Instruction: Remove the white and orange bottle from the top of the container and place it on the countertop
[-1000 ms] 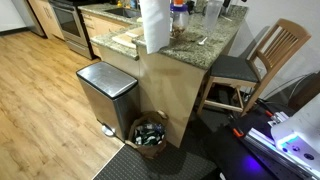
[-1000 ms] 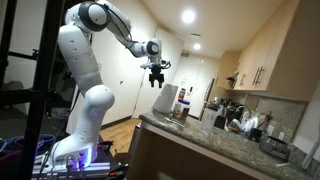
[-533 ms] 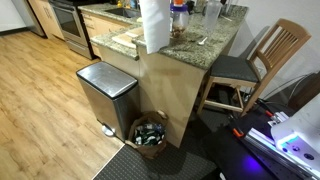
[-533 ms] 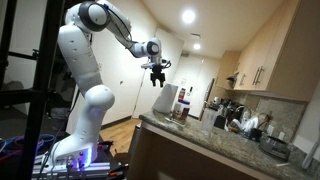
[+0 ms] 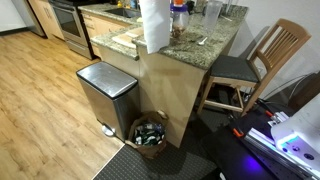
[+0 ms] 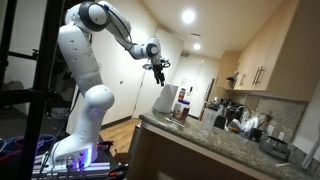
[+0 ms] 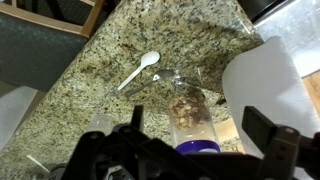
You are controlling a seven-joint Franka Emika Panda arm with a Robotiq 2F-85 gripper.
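Observation:
The white and orange bottle stands on top of a clear jar, on the speckled granite countertop beside a tall paper towel roll. My gripper hangs high above and to the side of them, apart from everything, its fingers spread with nothing between them. In the wrist view the open gripper frames the clear jar of brownish contents with a blue rim. The bottle itself cannot be made out there.
A white spoon lies on the countertop. The paper towel roll stands close to the jar. Glasses and kitchen items crowd the back. A steel bin, a paper bag and a wooden chair stand below.
The gripper has turned at the wrist and sits slightly higher than before. Its jaws stay open. Nothing on the countertop has moved.

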